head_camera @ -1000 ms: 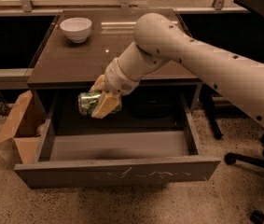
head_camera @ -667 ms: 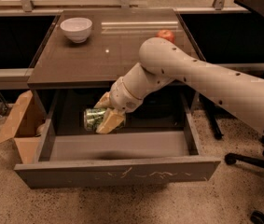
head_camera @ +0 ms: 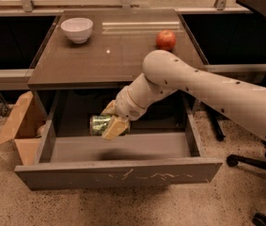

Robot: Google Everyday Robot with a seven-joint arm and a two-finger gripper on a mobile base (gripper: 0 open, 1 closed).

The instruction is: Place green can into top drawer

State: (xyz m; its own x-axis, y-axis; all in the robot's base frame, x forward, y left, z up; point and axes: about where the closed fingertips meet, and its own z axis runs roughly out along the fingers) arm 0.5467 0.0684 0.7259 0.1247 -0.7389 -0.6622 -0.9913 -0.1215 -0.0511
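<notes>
Your pincer (head_camera: 110, 125), closed on the green can (head_camera: 98, 124), hangs over the open top drawer (head_camera: 118, 173) below the front edge of the desk (head_camera: 123, 60), so only the release looks left.

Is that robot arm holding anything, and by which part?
The pincer grips a small mottled green drink can sideways by the end nearest the arm, above the open grey drawer.

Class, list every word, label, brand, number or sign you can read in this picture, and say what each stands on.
No text here can be read.
The green can, held in the gripper above the open top drawer: mottled print, too blurred to read.
Drawer front: only pale scratches, no writing.
</notes>
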